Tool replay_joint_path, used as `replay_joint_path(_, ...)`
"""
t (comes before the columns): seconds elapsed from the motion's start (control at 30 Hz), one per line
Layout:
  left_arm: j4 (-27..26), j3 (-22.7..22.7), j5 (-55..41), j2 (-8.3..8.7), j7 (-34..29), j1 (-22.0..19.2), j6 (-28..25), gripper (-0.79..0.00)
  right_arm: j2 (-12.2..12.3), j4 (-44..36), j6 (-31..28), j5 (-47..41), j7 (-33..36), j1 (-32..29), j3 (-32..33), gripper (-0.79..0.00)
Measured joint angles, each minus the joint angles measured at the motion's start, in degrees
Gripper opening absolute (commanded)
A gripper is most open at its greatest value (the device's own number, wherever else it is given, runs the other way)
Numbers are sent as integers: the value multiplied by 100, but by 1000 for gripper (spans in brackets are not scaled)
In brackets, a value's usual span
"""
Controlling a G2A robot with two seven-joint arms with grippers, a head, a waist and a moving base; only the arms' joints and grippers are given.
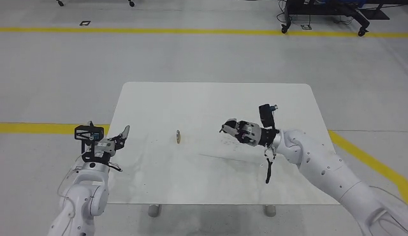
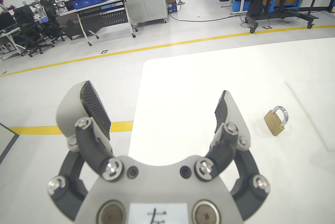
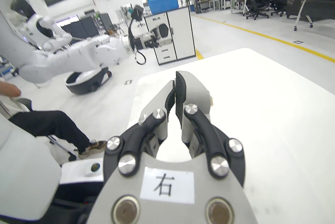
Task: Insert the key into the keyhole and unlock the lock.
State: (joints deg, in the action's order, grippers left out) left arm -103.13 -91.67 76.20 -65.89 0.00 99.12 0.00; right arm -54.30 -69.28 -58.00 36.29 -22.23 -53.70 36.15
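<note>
Two grippers work at one white tabletop [image 1: 210, 102]. Left gripper [image 1: 123, 136] [image 2: 155, 90] hangs at the left edge, fingers spread wide. Right gripper [image 1: 224, 129] [image 3: 176, 78] sits above the surface right of centre, fingers pressed together; can't tell if the key is pinched between them. Padlock [image 1: 178, 136] [image 2: 274, 123], brass body with silver shackle, rests on the tabletop left of centre, between both grippers, touching neither.

We counted 1 padlock [image 2: 277, 122] on 1 table [image 1: 255, 102], plus 2 grippers: 1 left gripper [image 2: 157, 102], 1 right gripper [image 3: 178, 86].
</note>
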Motion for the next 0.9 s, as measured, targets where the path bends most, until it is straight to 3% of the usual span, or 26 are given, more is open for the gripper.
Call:
replay_joint_path(0.23,0,0,0,0,0,0,0,0,87,-337,0,-2269,850,-63,-132,-785)
replay_joint_path(0.47,18,-13,15,8,-6,-3,14,0,87,-332,0,-2236,802,-60,-128,-785)
replay_joint_path(0.53,183,6,333,46,-3,-32,269,0,87,-332,0,-2241,803,-60,-128,-785)
replay_joint_path(0.6,281,349,1179,24,80,-149,414,0,87,-332,0,-2241,804,-60,-128,-785)
replay_joint_path(0.7,319,761,2059,-59,171,-434,-52,0,64,-389,58,-2385,831,-158,-176,-785)
replay_joint_path(0.77,363,892,1992,-110,174,-647,-523,0,29,-446,212,-2787,965,-281,-230,-785)
replay_joint_path(0.87,525,1085,904,-176,-83,-1057,-1400,0,-25,-400,296,-3523,1275,-372,-285,-785)
replay_joint_path(0.9,603,1193,135,-196,-268,-1227,-1725,0,-44,-360,319,-3723,1380,-399,-283,-785)
